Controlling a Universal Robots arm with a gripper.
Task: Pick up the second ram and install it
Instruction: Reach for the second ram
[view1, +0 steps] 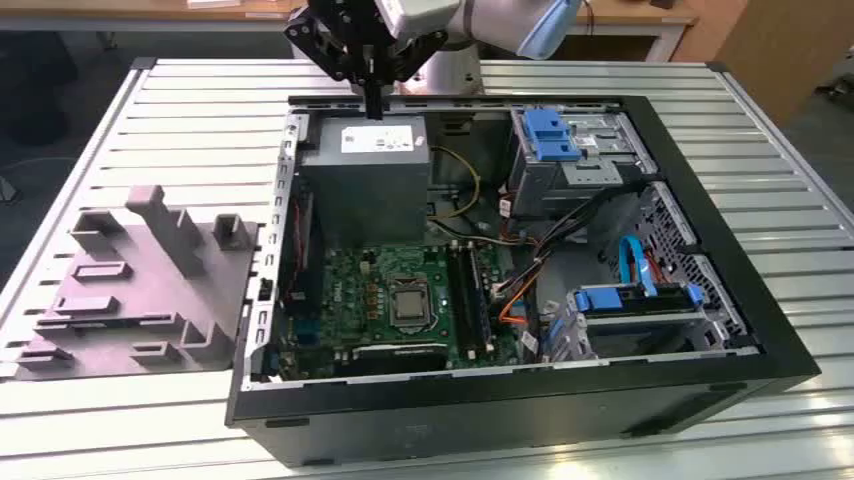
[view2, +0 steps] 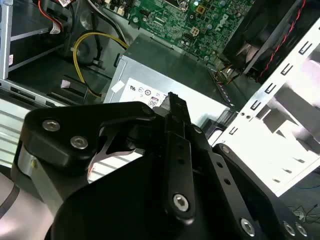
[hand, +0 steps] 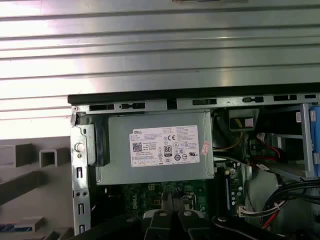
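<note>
My gripper (view1: 375, 106) hangs over the rear of the open computer case (view1: 747, 330), just above the grey power-supply box (view1: 363, 165). Its black fingers stand together, shut, with nothing visible between them. In the first wrist view the gripper (hand: 169, 199) points down over the green motherboard (hand: 150, 192), just past the power-supply box (hand: 155, 150). In the second wrist view the gripper (view2: 175, 102) is seen from behind. A small bluish strip (hand: 11, 227) lies on the grey fixture; I cannot tell whether it is the second ram. The long black memory slots (view1: 463, 290) run beside the processor socket.
A grey fixture block (view1: 127, 290) with slots and posts sits on the slatted table (view1: 200, 120), at the exterior view's left of the case. Inside the case are drive cages with blue latches (view1: 547, 135), cable bundles (view1: 534, 255) and a fan (view2: 265, 35).
</note>
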